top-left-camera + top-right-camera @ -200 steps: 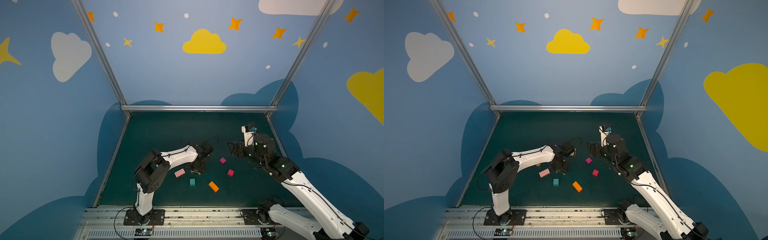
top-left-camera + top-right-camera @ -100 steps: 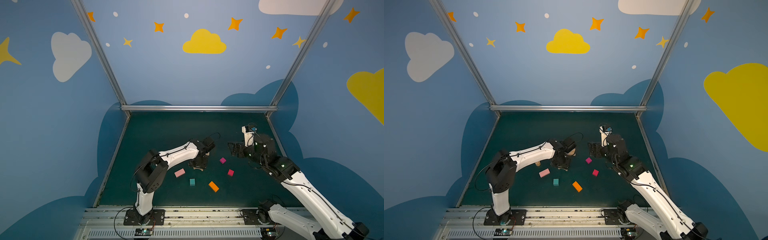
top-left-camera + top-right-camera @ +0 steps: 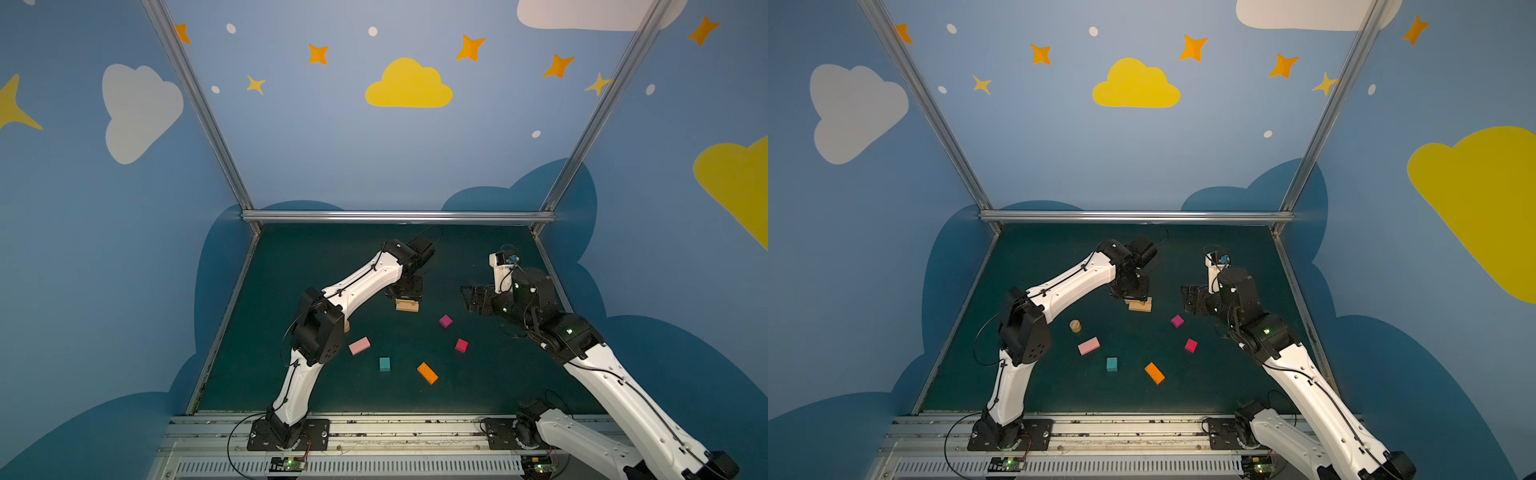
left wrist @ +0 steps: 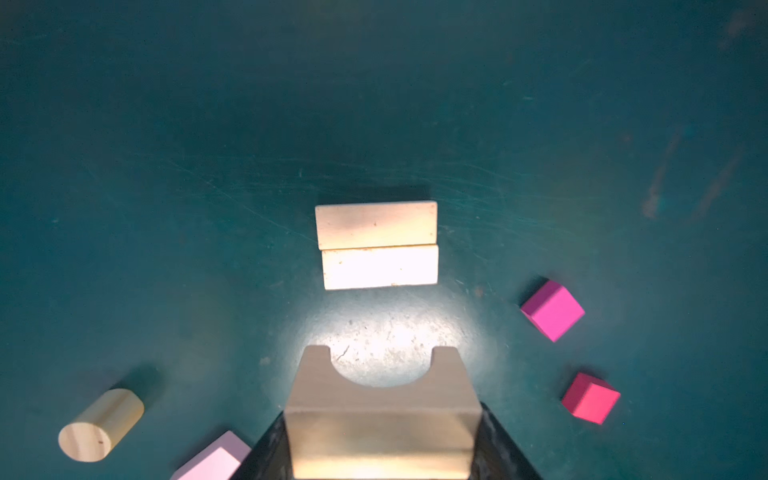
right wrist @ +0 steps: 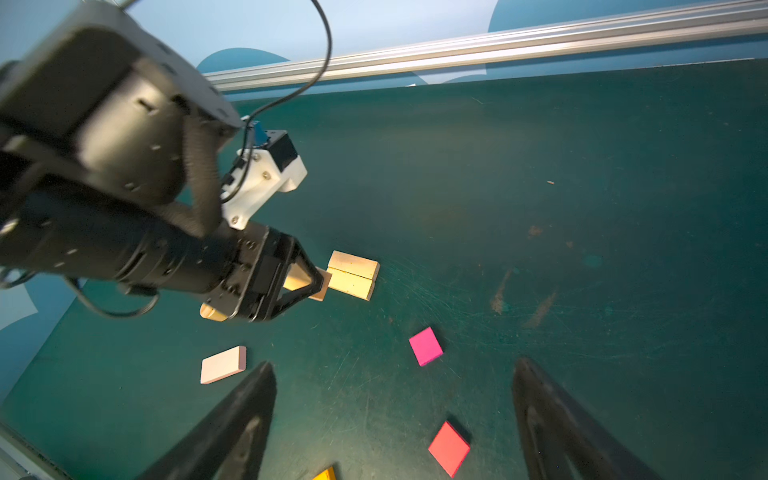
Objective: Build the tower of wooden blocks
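My left gripper (image 4: 380,449) is shut on a tan wood block with a half-round notch (image 4: 380,399), held low over the mat. Just beyond it two plain tan oblongs (image 4: 376,245) lie side by side, also seen under the left gripper (image 3: 405,293) in a top view. The tan cylinder (image 3: 1075,326) stands on its end. Pink oblong (image 3: 359,345), teal cube (image 3: 384,364), orange oblong (image 3: 427,372), magenta cube (image 3: 445,321) and red cube (image 3: 461,345) lie loose. My right gripper (image 5: 395,363) hangs open and empty above the magenta cube (image 5: 425,345). No tower stands.
The dark green mat (image 3: 316,266) is bounded by a metal rail (image 3: 395,216) at the back and blue walls at the sides. The left arm's elbow (image 3: 318,332) hangs over the mat near the pink oblong.
The left gripper has carried the notched tan block away from the front, up to the pair of tan oblongs. The right arm has moved slightly to the right.
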`<state>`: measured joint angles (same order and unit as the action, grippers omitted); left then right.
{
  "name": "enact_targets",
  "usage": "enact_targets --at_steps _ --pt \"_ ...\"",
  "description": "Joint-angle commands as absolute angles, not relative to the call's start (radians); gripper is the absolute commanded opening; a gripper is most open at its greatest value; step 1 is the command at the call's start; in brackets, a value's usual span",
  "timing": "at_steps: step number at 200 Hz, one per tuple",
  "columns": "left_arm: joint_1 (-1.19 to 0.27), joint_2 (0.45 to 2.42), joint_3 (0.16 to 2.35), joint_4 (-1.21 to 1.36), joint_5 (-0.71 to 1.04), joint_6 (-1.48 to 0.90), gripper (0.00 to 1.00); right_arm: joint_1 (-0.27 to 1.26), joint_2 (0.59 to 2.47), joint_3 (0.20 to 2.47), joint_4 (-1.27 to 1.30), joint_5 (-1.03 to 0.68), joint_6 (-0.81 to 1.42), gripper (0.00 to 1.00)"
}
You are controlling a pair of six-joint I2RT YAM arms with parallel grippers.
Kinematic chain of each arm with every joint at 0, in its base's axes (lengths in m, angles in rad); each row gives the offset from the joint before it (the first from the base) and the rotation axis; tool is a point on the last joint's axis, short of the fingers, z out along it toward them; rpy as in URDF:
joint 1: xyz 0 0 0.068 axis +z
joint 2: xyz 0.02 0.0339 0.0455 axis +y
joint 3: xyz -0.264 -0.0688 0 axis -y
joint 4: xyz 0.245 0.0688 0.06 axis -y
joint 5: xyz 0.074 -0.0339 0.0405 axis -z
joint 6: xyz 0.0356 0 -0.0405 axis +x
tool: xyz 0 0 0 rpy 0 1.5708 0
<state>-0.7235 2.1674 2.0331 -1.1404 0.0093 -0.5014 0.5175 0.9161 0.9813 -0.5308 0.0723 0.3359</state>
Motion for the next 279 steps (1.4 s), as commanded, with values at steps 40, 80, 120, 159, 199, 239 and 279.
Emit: enact_targets --at_steps 40,80,120,159,199,239,279 --pt "-0.715 2.307 2.213 -1.275 0.008 -0.475 0.44 0.453 0.887 1.001 -0.566 0.015 0.334 0.87" --pt "-0.716 2.345 2.228 -1.269 -0.003 -0.488 0.44 0.415 0.882 0.993 -0.564 -0.026 0.337 0.87" --pt "-0.713 2.372 2.241 -1.239 0.000 -0.516 0.42 0.386 0.879 0.986 -0.564 -0.058 0.339 0.87" --pt "-0.713 2.384 2.241 -1.223 -0.017 -0.522 0.41 0.367 0.865 0.973 -0.568 -0.073 0.342 0.87" --pt "-0.714 2.378 2.222 -1.209 -0.070 -0.533 0.40 0.352 0.859 0.966 -0.568 -0.084 0.349 0.87" --pt "-0.716 2.371 2.186 -1.171 -0.066 -0.540 0.41 0.341 0.867 0.963 -0.566 -0.094 0.354 0.87" --pt "-0.717 2.376 2.181 -1.159 -0.061 -0.546 0.41 0.336 0.871 0.962 -0.562 -0.103 0.357 0.87"
